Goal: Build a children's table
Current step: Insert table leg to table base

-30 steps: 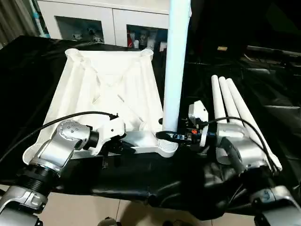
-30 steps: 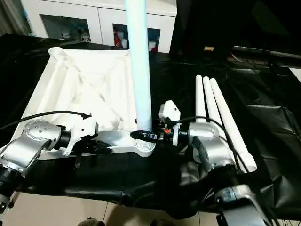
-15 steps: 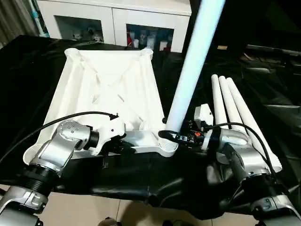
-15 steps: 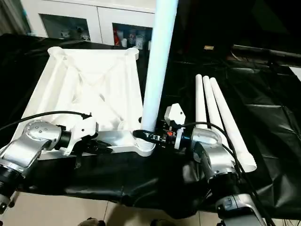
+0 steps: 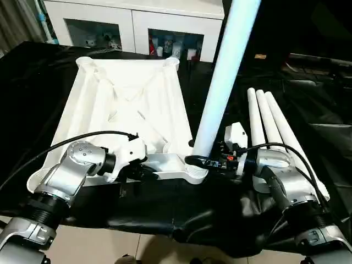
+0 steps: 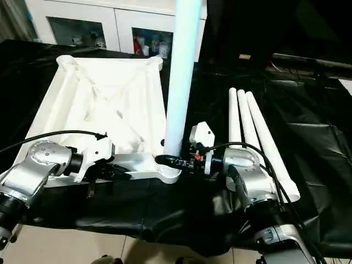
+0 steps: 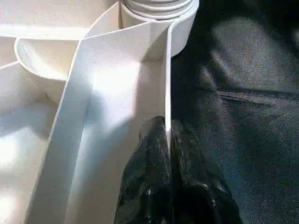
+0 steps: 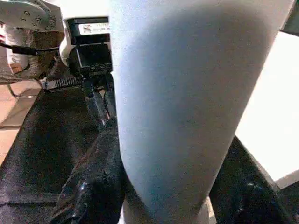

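The children's table is in parts: its white ribbed tabletop (image 5: 126, 104) lies underside up on a black cloth. My left gripper (image 7: 166, 128) is shut on the thin near rim of the tabletop, just left of the near right corner socket (image 5: 195, 173). One white leg (image 5: 223, 77) stands in that socket, leaning a little to the right. My right gripper (image 5: 199, 160) is shut around the leg's base, one black finger (image 8: 93, 186) on each side of the tube. Three more legs (image 5: 269, 121) lie side by side to the right of the tabletop.
A white cabinet with glass doors (image 5: 132, 27) stands behind the table. The black cloth (image 5: 308, 99) hangs over the table's front edge, with tiled floor (image 5: 110, 247) below. A black cable (image 5: 71, 140) loops over my left forearm.
The held leg stood upright a second ago, tipped to the right, and now leans slightly less. My right forearm shifted with it. The left gripper has kept its hold on the rim.
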Tool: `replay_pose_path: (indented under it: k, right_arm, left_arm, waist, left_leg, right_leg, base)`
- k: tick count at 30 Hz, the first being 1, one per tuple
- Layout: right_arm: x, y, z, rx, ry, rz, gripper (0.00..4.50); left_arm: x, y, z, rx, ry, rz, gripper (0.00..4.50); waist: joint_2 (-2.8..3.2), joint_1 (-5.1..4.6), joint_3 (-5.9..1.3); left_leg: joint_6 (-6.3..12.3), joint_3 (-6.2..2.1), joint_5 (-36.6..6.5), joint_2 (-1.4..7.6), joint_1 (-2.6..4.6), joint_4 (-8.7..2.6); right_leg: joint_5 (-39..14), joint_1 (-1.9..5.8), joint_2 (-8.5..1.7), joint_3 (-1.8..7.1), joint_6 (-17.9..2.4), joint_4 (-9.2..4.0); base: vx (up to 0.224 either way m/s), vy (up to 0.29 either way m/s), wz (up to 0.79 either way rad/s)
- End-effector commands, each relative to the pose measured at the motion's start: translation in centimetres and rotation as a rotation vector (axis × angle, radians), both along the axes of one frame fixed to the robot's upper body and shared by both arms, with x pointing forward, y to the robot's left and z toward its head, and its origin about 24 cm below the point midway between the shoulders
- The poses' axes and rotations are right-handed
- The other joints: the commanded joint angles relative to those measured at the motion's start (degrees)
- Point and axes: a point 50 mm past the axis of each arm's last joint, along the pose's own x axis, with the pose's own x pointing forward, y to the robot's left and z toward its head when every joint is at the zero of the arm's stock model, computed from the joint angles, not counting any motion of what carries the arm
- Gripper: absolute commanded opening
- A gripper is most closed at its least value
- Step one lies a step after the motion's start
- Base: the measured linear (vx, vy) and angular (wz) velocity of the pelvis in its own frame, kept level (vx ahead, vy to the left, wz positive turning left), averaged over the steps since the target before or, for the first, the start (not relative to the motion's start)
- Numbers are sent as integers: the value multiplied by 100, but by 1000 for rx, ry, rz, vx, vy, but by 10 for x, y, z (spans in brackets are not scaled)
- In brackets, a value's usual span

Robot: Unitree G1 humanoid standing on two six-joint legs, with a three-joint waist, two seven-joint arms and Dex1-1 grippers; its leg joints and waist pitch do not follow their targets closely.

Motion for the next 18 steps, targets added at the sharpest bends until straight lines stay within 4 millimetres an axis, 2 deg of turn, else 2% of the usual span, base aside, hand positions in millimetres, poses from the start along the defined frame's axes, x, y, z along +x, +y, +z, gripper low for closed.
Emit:
replay_pose_path:
  k: [1,4,8,12,15,16,17,18]
  right_arm:
    - [-26,-19,-63,-226,255,-32,186]
    - [-26,-19,-63,-230,253,-24,186]
    - [-25,-20,-63,-255,255,14,186]
    - [-24,-21,-64,-263,254,10,186]
    - [-23,-21,-66,-264,250,-18,186]
    - [-21,-20,-69,-262,237,-79,186]
    - [-21,-20,-69,-262,237,-79,186]
    - [-18,-20,-72,-260,221,-149,186]
  left_arm:
    - [3,-2,11,-28,-41,-23,0]
    - [2,-1,11,-16,-34,-34,0]
    - [0,3,10,12,-7,-78,0]
    - [1,4,10,26,-7,-80,0]
    - [3,4,9,30,-17,-56,0]
    - [6,5,6,32,-32,0,0]
    - [6,5,6,32,-32,0,0]
    - [10,6,4,27,-45,64,0]
  waist:
    - [68,-39,-176]
    - [80,-44,-200]
    - [71,-66,-235]
    - [79,-83,-262]
    - [64,-90,-251]
    - [60,-92,-246]
    - [63,-93,-230]
    - [61,-99,-218]
  left_leg:
    - [34,-183,-2470,293,88,-502]
    - [36,-183,-2433,305,94,-516]
    - [77,-160,-2139,314,55,-546]
    - [69,-136,-2069,321,60,-537]
    - [62,-131,-2130,312,64,-534]
    - [54,-129,-2151,314,70,-533]
    - [27,-132,-2259,299,85,-527]
    - [11,-143,-2325,299,87,-533]
  right_leg:
    - [-3831,45,-529,295,-613,-647]
    - [-3643,52,-521,292,-656,-638]
    - [-2958,109,-506,299,-858,-584]
    - [-2414,127,-488,299,-1081,-528]
    - [-2509,132,-492,298,-1095,-538]
    - [-2563,122,-492,298,-1078,-544]
    - [-2812,101,-496,294,-1019,-572]
    - [-2974,96,-505,291,-974,-585]
  base:
    - [0,0,0]
    - [0,0,0]
    - [0,0,0]
    - [0,0,0]
    - [0,0,0]
    - [0,0,0]
    - [0,0,0]
    - [0,0,0]
